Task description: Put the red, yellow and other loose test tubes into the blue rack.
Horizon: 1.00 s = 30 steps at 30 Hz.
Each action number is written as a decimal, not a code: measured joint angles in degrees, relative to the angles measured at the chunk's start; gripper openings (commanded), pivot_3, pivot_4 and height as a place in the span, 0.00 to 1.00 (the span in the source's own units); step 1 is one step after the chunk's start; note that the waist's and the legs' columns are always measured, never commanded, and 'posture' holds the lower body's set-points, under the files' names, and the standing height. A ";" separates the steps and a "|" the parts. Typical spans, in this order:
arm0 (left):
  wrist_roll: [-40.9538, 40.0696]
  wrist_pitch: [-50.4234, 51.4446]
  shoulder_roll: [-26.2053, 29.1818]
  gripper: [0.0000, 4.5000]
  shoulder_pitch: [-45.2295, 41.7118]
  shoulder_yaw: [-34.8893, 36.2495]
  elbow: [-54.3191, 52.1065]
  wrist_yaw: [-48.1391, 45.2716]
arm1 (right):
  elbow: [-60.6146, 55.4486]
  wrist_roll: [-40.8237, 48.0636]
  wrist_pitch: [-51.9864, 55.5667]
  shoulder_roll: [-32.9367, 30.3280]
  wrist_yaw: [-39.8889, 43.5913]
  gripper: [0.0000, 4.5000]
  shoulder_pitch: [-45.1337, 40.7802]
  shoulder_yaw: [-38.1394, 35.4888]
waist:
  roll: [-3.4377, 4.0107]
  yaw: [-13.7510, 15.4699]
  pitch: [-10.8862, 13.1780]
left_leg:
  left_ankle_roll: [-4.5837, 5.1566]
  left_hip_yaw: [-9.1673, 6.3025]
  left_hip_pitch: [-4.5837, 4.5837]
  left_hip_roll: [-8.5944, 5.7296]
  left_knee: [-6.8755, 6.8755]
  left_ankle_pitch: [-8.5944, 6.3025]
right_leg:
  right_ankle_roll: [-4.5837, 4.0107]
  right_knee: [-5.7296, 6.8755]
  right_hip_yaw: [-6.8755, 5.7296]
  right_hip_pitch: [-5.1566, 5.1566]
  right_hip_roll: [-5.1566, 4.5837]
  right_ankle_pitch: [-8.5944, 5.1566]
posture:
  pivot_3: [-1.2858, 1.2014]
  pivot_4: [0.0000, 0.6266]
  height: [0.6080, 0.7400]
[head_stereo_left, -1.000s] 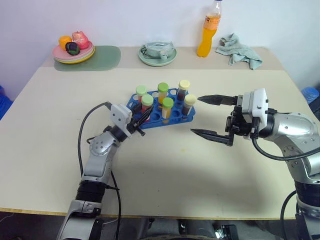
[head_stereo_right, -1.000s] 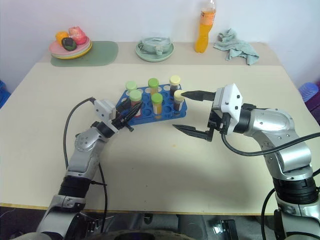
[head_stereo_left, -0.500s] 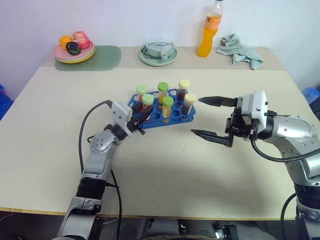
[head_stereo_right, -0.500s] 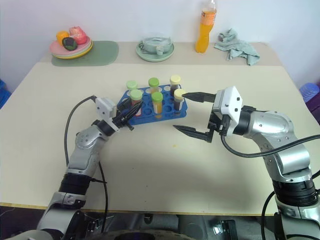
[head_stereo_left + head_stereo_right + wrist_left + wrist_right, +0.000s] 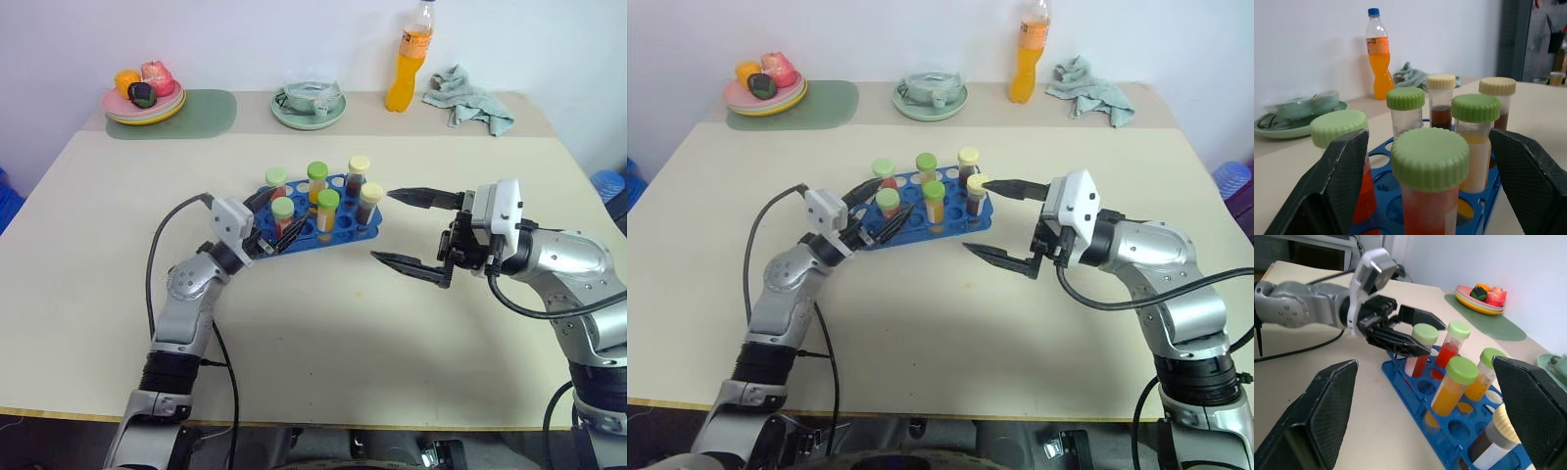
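The blue rack (image 5: 340, 235) stands mid-table, slightly askew, with several capped test tubes upright in its holes. Among them are a red tube with a light-green cap (image 5: 283, 210), a yellow one with a green cap (image 5: 328, 206) and a dark brown one with a pale-yellow cap (image 5: 370, 201). My left gripper (image 5: 291, 209) is open at the rack's left end. Its fingers (image 5: 1342, 186) flank the red tube (image 5: 1430, 161) with gaps on both sides. My right gripper (image 5: 381, 225) hovers open just right of the rack, holding nothing.
Along the table's far edge are a plate of fruit (image 5: 145, 96) on a green mat, a round green plate (image 5: 310, 106) with items in it, a tall orange drink bottle (image 5: 409, 61) and a crumpled cloth (image 5: 468, 98). Bare tabletop lies in front of the rack.
My left gripper has opened and let go of the red tube, which now sits lower in its rack hole. The right arm has kept still.
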 measured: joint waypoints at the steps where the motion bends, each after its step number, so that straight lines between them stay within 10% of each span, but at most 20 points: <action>1: 0.11 0.83 0.41 0.92 0.40 0.00 -0.83 0.16 | 0.17 -0.01 -0.22 0.01 0.01 1.00 0.27 0.00 | 0.00 0.01 0.00 | 0.00 0.00 0.00 0.00 0.00 0.00 | 0.00 0.00 0.00 0.00 0.00 0.00 | 0.52 0.24 1.00; 14: 2.57 3.96 6.85 0.92 11.04 4.13 -11.06 4.04 | 4.85 -4.55 -5.35 2.34 -2.22 1.00 10.42 -0.30 | 0.04 0.05 0.00 | -0.02 0.01 0.03 0.00 -0.03 0.00 | -0.02 0.01 0.02 0.01 0.01 -0.01 | 0.52 0.24 1.00; 30: -13.60 13.90 20.08 0.92 30.84 17.65 -20.42 -8.73 | 11.69 -6.42 -17.10 2.82 -2.08 1.00 32.02 -15.16 | 0.45 0.03 -0.14 | -0.02 0.07 0.33 0.05 -0.11 -0.03 | -0.38 0.02 0.12 0.40 -0.04 -0.26 | 0.52 0.24 1.00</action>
